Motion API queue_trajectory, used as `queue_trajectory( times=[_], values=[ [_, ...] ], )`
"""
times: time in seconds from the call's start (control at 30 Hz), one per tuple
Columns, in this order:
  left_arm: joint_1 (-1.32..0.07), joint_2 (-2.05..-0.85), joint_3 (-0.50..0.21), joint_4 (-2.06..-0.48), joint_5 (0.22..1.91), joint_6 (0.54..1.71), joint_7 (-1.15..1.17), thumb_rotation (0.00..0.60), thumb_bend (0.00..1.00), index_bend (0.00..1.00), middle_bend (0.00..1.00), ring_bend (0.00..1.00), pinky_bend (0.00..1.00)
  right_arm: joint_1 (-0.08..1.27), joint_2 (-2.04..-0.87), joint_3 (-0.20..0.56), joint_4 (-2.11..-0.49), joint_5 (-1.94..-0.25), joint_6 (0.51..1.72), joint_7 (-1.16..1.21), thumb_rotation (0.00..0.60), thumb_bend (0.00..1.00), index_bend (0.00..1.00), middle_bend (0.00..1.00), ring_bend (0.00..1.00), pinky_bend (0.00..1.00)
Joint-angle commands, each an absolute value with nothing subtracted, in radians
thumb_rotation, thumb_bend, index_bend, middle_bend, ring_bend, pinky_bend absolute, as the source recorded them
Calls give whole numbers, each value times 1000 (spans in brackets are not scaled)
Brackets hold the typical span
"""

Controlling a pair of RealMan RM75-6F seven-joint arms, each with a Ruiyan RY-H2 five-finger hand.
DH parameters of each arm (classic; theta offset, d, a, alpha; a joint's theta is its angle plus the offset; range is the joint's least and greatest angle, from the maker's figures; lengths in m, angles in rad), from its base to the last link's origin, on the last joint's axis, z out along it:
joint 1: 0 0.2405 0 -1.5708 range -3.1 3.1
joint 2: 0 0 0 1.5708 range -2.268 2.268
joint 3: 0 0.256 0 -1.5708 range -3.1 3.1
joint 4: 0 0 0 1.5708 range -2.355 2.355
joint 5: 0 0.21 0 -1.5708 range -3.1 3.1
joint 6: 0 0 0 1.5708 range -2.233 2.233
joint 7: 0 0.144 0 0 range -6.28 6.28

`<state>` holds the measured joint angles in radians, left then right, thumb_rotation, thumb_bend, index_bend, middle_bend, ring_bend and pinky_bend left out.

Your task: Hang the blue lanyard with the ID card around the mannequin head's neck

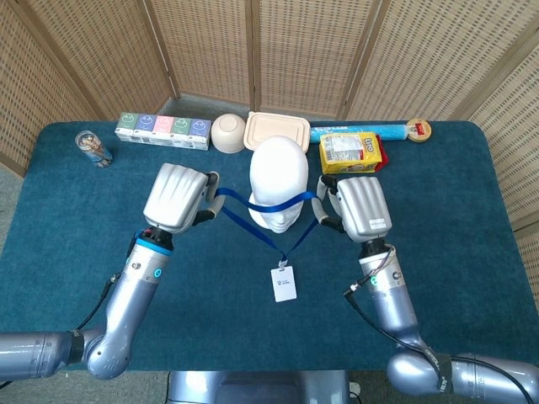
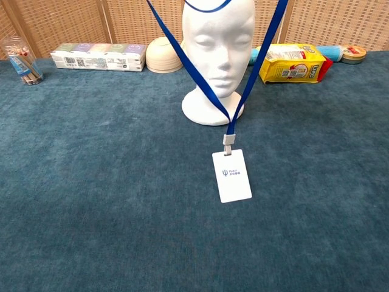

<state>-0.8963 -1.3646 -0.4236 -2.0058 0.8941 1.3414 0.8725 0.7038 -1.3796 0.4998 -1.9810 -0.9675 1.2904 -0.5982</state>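
Blue lanyard (image 2: 194, 73) with a white card (image 2: 231, 176) bearing a small dark logo. Plain white mannequin head (image 2: 219, 42). Dark teal carpet-textured table (image 2: 91, 182). Silver-grey left hand (image 1: 175, 198) and right hand (image 1: 362, 208). Yellow packet (image 2: 290, 63) with red trim. Cream bowl (image 1: 228, 133) and beige lidded box (image 1: 276, 130). Light blue tube (image 1: 358, 131). Tan woven screen (image 1: 303, 50) behind.

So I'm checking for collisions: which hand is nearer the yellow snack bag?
Right. The right hand sits just in front of the yellow snack bag, while the left hand is beyond the mannequin head, far from it.
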Motion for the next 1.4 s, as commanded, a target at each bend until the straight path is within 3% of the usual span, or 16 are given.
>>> queue_trajectory(
  times=[0.03, 0.73, 1.4],
  values=[
    [-913, -1362, -438, -1990, 871, 1338, 875, 477, 437, 738, 1000, 1000, 1000, 725, -1369, 517, -1964, -945, 1273, -588, 600, 562, 708, 915, 1000, 1000],
    [-1020, -1377, -492, -1812, 736, 1287, 807, 476, 436, 738, 1000, 1000, 1000, 877, -1316, 579, -1805, -788, 1186, -543, 600, 568, 709, 915, 1000, 1000],
    [-1083, -1411, -468, -1650, 676, 1245, 780, 475, 436, 738, 1000, 1000, 1000, 968, -1320, 554, -1654, -695, 1132, -507, 600, 569, 709, 915, 1000, 1000]
  ],
)
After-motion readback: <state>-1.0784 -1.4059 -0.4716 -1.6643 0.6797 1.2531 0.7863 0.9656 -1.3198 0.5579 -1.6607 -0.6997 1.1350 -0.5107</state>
